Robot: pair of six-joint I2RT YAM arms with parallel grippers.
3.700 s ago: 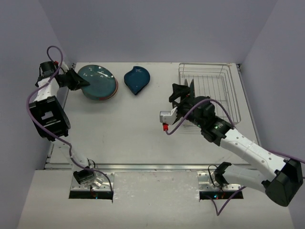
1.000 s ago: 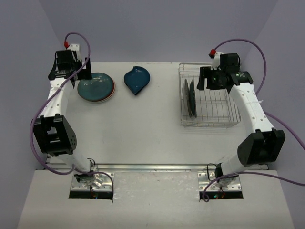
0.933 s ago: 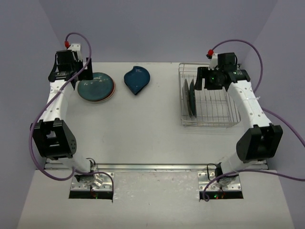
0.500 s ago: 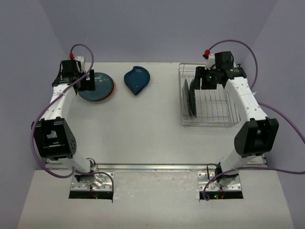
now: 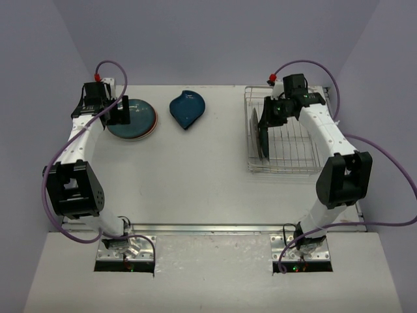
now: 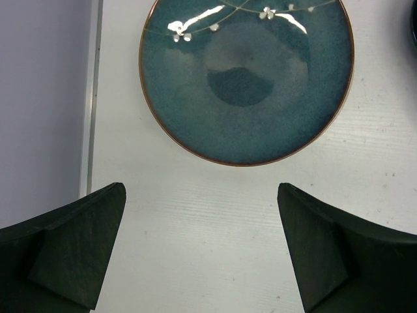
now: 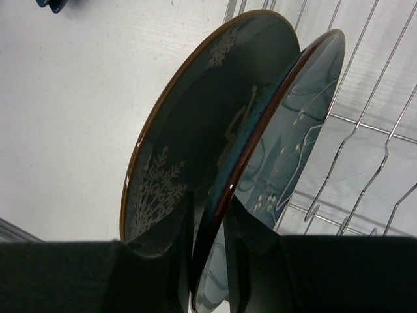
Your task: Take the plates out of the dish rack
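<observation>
In the dish rack (image 5: pixel 288 170) two plates stand upright at the left end: a dark grey plate (image 7: pixel 186 130) with white patterns and a glossy teal plate (image 7: pixel 306 111) behind it. My right gripper (image 7: pixel 212 199) reaches down over them (image 5: pixel 266 116) and is shut on the teal plate's rim, one finger on each side. On the table at the far left a second teal plate (image 6: pixel 246 78) lies flat (image 5: pixel 133 120) on a plate with a reddish rim. My left gripper (image 6: pixel 201 190) hovers open just in front of it (image 5: pixel 117 112), holding nothing. A dark blue leaf-shaped dish (image 5: pixel 187 108) lies nearby.
The rack's upright wire dividers (image 7: pixel 365 189) rise right of the held plate. The table's left edge (image 6: pixel 91 98) runs close beside the flat teal plate. Purple walls enclose the table on three sides.
My right gripper has slid left across the rack to the upright plates and closed its fingers on the teal plate's rim. The left gripper moved slightly toward the flat teal plate, still open.
</observation>
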